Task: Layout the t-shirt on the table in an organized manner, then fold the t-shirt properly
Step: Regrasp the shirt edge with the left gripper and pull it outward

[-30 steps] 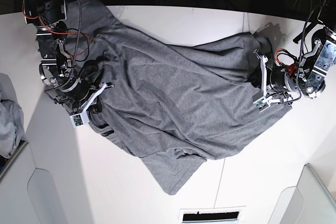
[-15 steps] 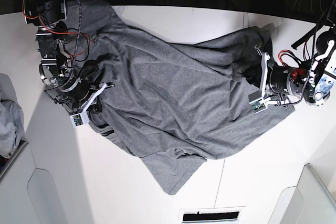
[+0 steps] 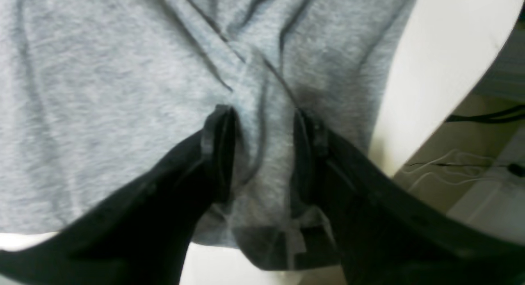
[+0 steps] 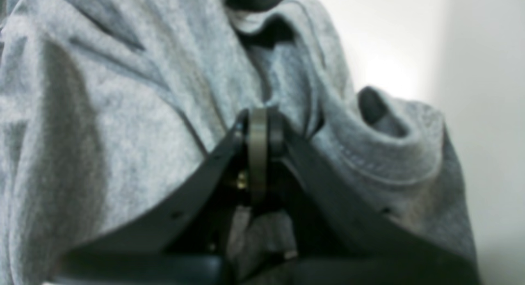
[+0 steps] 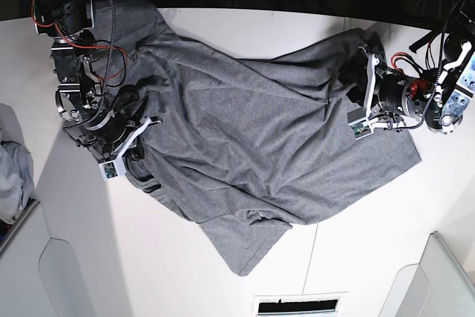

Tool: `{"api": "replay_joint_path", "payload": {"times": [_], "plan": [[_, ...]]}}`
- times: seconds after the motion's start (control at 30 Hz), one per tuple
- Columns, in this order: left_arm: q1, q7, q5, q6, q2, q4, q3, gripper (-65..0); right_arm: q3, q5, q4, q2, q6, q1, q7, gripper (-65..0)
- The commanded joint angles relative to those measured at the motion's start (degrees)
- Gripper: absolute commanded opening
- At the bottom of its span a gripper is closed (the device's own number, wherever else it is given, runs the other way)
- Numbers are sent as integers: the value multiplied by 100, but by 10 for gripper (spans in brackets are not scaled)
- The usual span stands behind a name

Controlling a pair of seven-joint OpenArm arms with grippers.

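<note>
The charcoal-grey t-shirt [image 5: 252,131] lies spread and wrinkled across the white table [image 5: 371,257]. Its lower corner points toward the front edge. My left gripper [image 5: 362,105] is above the shirt's right side. In the left wrist view its jaws [image 3: 262,141] stand apart, with a loose ridge of the t-shirt [image 3: 102,92] running between them. My right gripper [image 5: 141,135] is at the shirt's left edge by the collar. In the right wrist view it [image 4: 258,125] is shut, with bunched t-shirt cloth [image 4: 102,112] gathered at its tips.
A lighter bluish-grey garment heap [image 5: 11,168] lies at the left edge. Grey bins stand at the front left [image 5: 67,280] and front right [image 5: 438,280]. A dark slot [image 5: 297,306] sits at the front edge. The table edge [image 3: 430,71] is close to the left gripper's right.
My left gripper has moved toward the table's far side along the shirt's right edge and its jaws have parted. The right-hand cloth now lies flatter. The right arm has not moved.
</note>
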Motion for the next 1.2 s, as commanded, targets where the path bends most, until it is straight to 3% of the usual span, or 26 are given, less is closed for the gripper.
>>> {"api": "replay_joint_path", "payload": {"times": [0.0,0.43,0.67,0.83,0.93,1.0,1.1,1.17], "plan": [[-87,-15,-90,-65,-114,83,-52,-382,4,-42,26,33,26,59,-153,-650],[190,153,-402,-65,-212,870,-52,-381,4,-42,26,31,26,61,-151,-650],[678,-636,654,-26,-122,868,-52,-381,4,-39,26,28,26,63,-144,-650],[654,-922,1305,592,-111,868,-52,-382,4,-39,26,31,26,61,-149,-650],[656,-975,1480,662,-109,868,-52,-385,4,-39,26,28,26,63,-149,-650],[656,-1029,1534,660,-111,868,-52,-443,4,-39,26,28,26,63,-149,-650],[662,-1051,1530,660,-111,868,-52,-629,4,-39,26,28,26,61,-149,-650],[671,-1014,1528,664,-116,876,-52,-650,4,-39,26,31,26,61,-149,-650]]}}
